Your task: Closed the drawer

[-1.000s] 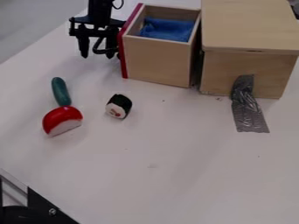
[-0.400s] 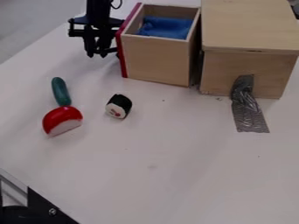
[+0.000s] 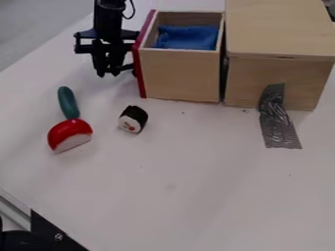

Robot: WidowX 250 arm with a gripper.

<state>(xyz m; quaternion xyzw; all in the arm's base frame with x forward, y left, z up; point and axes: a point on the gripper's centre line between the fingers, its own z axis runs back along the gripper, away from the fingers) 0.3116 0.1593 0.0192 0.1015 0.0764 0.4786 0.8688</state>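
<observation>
Nearest first: a red-and-white rounded toy (image 3: 70, 135) lies well out to the left of my landmark, the pale wooden cabinet (image 3: 275, 73). Just beyond it is a long dark-green toy (image 3: 68, 102), and closer to the cabinet sits a black-and-white toy sushi roll (image 3: 132, 119). A strip of crinkled silver tape (image 3: 280, 120) runs down the cabinet's near face onto the white table (image 3: 190, 171).

Now the one that counts! The pale wooden drawer with the red front (image 3: 180, 74) stands out on the cabinet's left, a blue cloth (image 3: 188, 37) inside, its inner end right by the cabinet. It's wide open, so I judge nearly the whole closing travel is left.

And me? My black two-finger gripper (image 3: 108, 74) hangs on the drawer's outer side, away from the cabinet, fingers drawn together, nothing seen between them. I'm right beside the red front; whether I touch it, I can't tell. What's left, I reckon: one steady, straight push toward the cabinet.
</observation>
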